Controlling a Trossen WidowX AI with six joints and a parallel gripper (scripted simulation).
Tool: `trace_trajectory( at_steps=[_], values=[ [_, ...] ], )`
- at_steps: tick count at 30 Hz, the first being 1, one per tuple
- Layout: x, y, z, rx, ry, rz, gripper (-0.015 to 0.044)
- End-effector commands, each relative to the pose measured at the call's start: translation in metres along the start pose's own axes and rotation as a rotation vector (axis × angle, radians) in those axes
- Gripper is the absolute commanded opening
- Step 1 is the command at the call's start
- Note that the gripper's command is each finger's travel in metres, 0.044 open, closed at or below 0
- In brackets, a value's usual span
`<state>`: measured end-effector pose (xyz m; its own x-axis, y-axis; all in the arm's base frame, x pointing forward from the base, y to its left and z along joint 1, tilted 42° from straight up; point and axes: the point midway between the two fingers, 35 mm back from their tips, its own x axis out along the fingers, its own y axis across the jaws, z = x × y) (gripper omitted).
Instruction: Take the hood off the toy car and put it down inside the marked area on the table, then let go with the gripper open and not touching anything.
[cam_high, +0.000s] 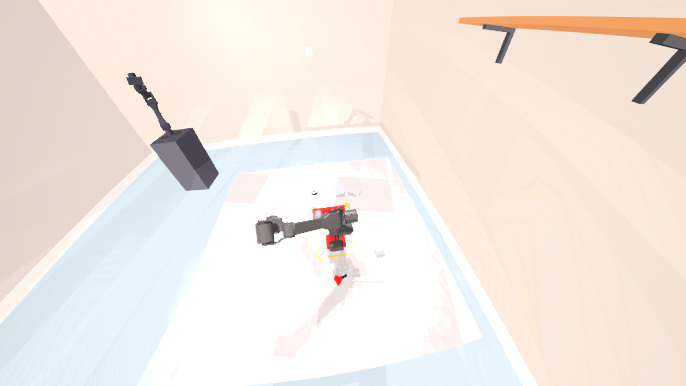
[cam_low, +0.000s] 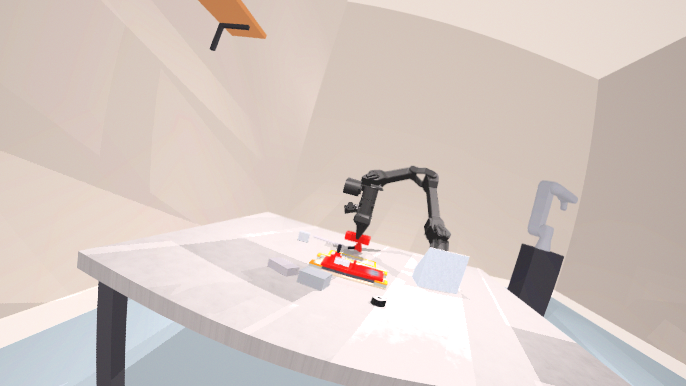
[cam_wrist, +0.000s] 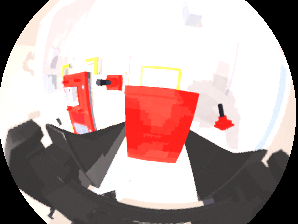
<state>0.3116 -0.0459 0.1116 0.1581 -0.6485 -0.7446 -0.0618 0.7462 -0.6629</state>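
Note:
The hood, a red curved panel (cam_high: 329, 242) (cam_low: 365, 239) (cam_wrist: 160, 125), is held above the table between the fingers of my gripper (cam_wrist: 156, 128) (cam_low: 358, 235), which is shut on it. The marked area, a thin yellow outline (cam_high: 336, 256) (cam_wrist: 161, 68), lies on the table; in the wrist view it shows just beyond the hood's upper edge, and its near part is hidden. The red toy car (cam_high: 330, 210) (cam_low: 350, 269) (cam_wrist: 86, 102) lies apart from the hood, among yellow and orange corner marks, left of my fingers in the wrist view.
A small red piece with a black peg (cam_wrist: 114, 82) lies between car and outline; another red piece (cam_high: 338, 280) (cam_wrist: 224, 123) lies past the outline. Pale blocks (cam_high: 380, 253) (cam_low: 314, 277), a black-and-white ring (cam_high: 314, 192) (cam_low: 378, 301) and a larger pale block (cam_low: 441, 270) stand around.

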Motion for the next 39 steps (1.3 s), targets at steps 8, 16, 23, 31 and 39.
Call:
trace_trajectory(
  at_steps=[8, 16, 23, 31, 39],
  values=[
    [0.010, 0.001, -0.001, -0.006, 0.003, 0.001, 0.0000],
    [0.017, 0.001, -0.001, -0.006, 0.003, 0.000, 0.0000],
    [0.022, 0.001, -0.001, -0.006, 0.003, 0.000, 0.0000],
    [0.029, 0.000, -0.001, -0.006, 0.003, -0.001, 0.0000],
    [0.035, 0.000, -0.002, -0.006, 0.003, -0.001, 0.0000]
  ],
)
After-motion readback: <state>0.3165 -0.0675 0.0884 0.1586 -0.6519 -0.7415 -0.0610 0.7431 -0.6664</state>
